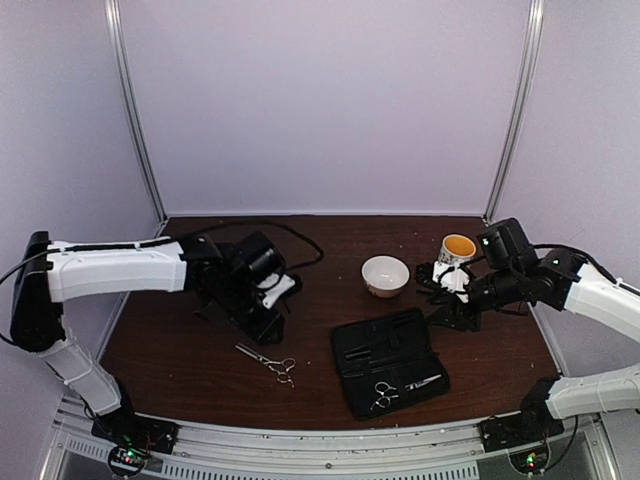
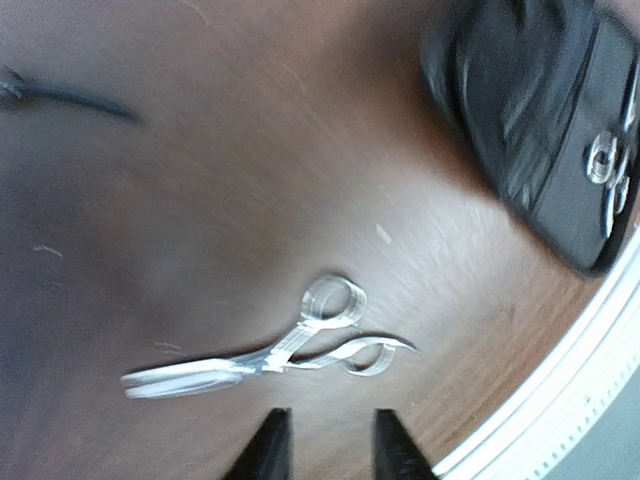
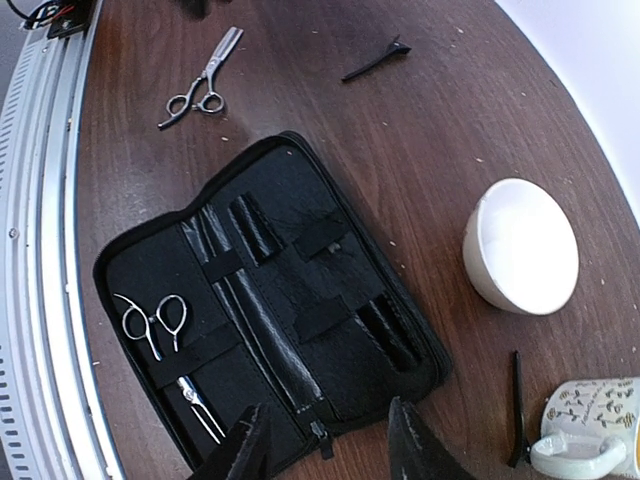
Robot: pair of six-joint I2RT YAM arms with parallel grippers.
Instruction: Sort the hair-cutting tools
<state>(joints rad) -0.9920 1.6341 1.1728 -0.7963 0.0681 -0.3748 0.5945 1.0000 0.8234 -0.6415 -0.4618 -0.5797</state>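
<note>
One pair of silver scissors (image 1: pixel 268 362) lies loose on the table left of the open black case (image 1: pixel 375 345). In the left wrist view these scissors (image 2: pixel 270 350) lie just beyond my open, empty left gripper (image 2: pixel 330 440). A second pair of scissors (image 3: pixel 165 345) is strapped in the case (image 3: pixel 300 200). My right gripper (image 3: pixel 325 440) is open and empty above the case's right side. One black clip (image 3: pixel 375 60) lies on the bare table far to the left of the case. Another black clip (image 3: pixel 517 405) lies beside the mug (image 3: pixel 590 430).
A white bowl (image 1: pixel 385 275) stands behind the case, and a yellow-lined mug (image 1: pixel 457 250) stands to its right. A black cable runs along my left arm, above the brown table (image 1: pixel 180 360). A metal rail edges the table's front.
</note>
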